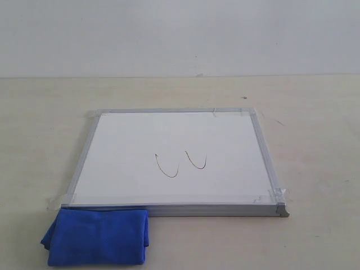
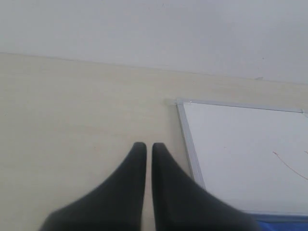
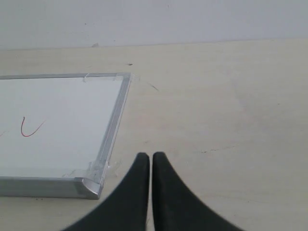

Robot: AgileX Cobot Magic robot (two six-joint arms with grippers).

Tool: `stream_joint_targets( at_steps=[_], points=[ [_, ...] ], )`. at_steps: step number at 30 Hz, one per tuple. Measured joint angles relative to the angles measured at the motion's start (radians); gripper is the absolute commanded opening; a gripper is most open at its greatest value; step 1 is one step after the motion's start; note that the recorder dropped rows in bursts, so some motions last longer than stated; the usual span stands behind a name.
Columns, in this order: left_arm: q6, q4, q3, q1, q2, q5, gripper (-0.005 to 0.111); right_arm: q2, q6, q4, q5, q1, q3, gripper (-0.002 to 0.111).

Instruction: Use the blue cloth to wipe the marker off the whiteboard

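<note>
The whiteboard (image 1: 174, 140) lies flat on the table, silver-framed with taped corners. A thin reddish-brown marker squiggle (image 1: 181, 163) of two U curves sits near its middle; part of the marker (image 3: 30, 129) shows in the right wrist view too. The folded blue cloth (image 1: 98, 236) rests on the table against the board's near left corner. Neither gripper appears in the exterior view. My left gripper (image 2: 149, 147) is shut and empty over bare table beside the board's left edge (image 2: 190, 144). My right gripper (image 3: 150, 156) is shut and empty beside the board's near right corner (image 3: 91, 185).
The pale wooden table (image 1: 315, 140) stretches around the board on all sides. A plain white wall (image 1: 180, 34) stands behind it. A sliver of the blue cloth (image 2: 284, 225) shows at the lower corner of the left wrist view.
</note>
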Motion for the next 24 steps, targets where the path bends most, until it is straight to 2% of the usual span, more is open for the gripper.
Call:
stream_joint_targets(
  at_steps=[20, 22, 24],
  points=[
    [0.000, 0.000, 0.000, 0.000, 0.000, 0.000, 0.004, 0.000, 0.006, 0.011, 0.002, 0.000, 0.000, 0.000],
    [0.000, 0.000, 0.000, 0.000, 0.000, 0.000, 0.004, 0.000, 0.011, 0.029, 0.024, 0.000, -0.025, 0.000],
    [0.000, 0.000, 0.000, 0.000, 0.000, 0.000, 0.004, -0.002, 0.012, 0.067, 0.073, 0.000, -0.123, 0.000]
  ],
)
